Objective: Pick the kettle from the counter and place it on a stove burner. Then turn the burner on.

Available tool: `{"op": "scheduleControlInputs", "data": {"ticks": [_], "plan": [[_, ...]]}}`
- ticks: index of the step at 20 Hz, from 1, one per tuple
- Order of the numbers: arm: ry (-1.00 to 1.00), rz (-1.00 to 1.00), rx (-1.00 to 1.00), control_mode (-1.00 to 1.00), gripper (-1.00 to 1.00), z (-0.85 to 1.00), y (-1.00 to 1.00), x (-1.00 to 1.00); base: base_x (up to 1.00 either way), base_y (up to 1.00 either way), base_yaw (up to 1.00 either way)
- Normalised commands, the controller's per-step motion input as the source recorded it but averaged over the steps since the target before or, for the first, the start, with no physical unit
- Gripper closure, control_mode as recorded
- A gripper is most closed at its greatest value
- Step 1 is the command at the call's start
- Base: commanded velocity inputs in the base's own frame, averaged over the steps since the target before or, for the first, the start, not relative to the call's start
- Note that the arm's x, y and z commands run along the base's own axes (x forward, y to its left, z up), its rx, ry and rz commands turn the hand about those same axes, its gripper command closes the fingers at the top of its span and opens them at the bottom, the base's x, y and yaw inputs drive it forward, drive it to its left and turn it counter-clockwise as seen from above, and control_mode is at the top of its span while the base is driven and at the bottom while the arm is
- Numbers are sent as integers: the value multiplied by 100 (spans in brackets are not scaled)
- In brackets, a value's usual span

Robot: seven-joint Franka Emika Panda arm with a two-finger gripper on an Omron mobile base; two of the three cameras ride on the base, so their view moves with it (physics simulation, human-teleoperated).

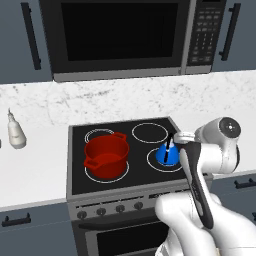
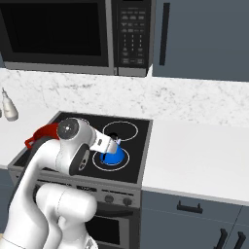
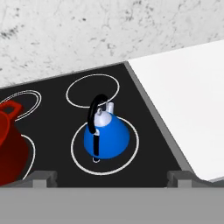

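Hand view first, nearest things first: end effector [image 3: 112, 178] spread fully wide, fingertips [image 3: 43, 177] at the bottom corners, nothing between them, nothing held. Just beyond, kettle [image 3: 106, 136] upright on the black cooktop [image 3: 144, 113], inside the single white ring of the front right stove burner [image 3: 132, 153], base well within the outline, black handle arched over the top. Free of the fingertips, apart from them. To one side, red pot [image 3: 9, 144] on its own single-ringed circle, not touching the kettle. Farther back, another single ring [image 3: 72, 92], bare. Beyond the cooktop edge, white counter [image 3: 183, 87], then the marble backsplash [image 3: 87, 30].

Left base view: same layout, kettle [image 1: 167, 154] on the front right ring, partly behind the arm; row of knobs [image 1: 101, 211] along the stove front below, untouched as far as can be told. Pale bottle [image 1: 15, 131] well off on the counter.

Judged from this: pick and place done, release done. Left: reaching down to the knob for that burner and turning it. No glow on the ring, so burner likely still off.
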Motion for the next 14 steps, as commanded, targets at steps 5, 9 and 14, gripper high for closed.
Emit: {"op": "scheduleControlInputs", "data": {"ticks": [5,9,14], "plan": [[0,0,0,-100,-100,0,0,0,0,0,0],[-4,1,0,-100,-100,0,-21,0,0,0,0],[0,0,0,100,-100,0,0,0,-10,-59,0]]}}
